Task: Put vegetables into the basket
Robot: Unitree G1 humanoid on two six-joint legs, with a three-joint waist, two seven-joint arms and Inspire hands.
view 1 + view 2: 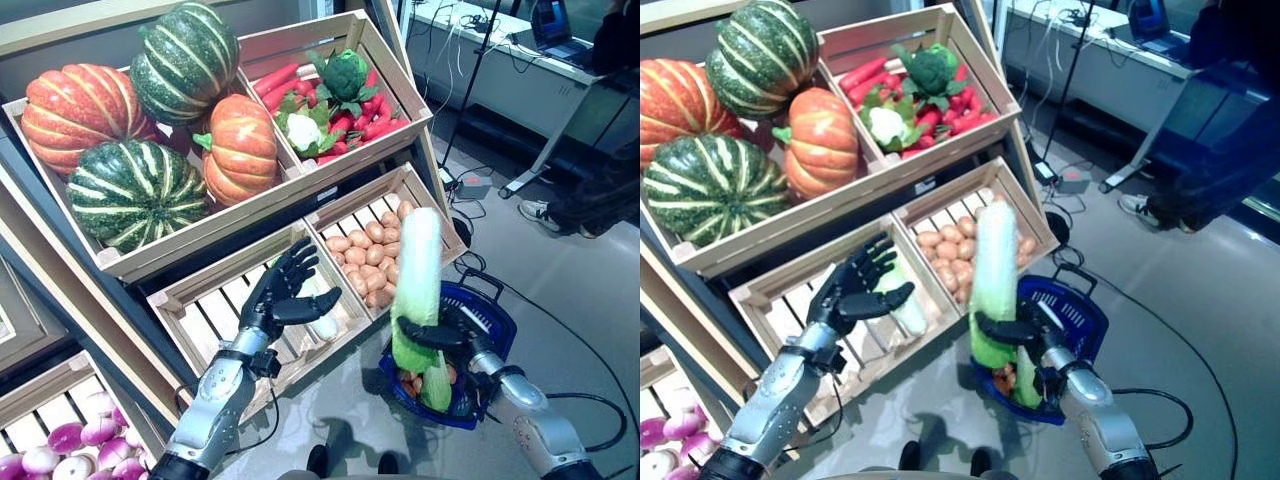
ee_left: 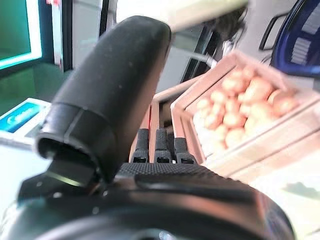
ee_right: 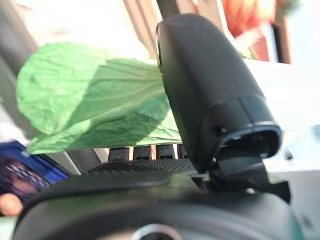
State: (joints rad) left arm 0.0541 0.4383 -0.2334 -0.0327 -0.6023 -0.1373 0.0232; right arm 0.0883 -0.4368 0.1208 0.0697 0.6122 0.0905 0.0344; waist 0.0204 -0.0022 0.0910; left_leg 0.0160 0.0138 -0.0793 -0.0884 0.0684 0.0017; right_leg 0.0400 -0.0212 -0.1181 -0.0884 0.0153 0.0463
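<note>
R hand [image 1: 455,338] grips a long cabbage [image 1: 417,290] upright by its green end, right above the blue basket [image 1: 497,330], which already holds veg. L hand [image 1: 277,295] hovers w/ fingers spread, holding nothing, over the slatted crate [image 1: 205,300] beside the potatoes [image 1: 365,255].

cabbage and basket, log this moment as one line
right robot hand: shut on napa cabbage, upright over blue basket | left robot hand: open, above slatted crate | basket: already holds vegetables

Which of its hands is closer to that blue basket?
Right. The right hand holds a cabbage upright directly above the blue basket; the left hand hovers over a slatted crate, farther off.
</note>
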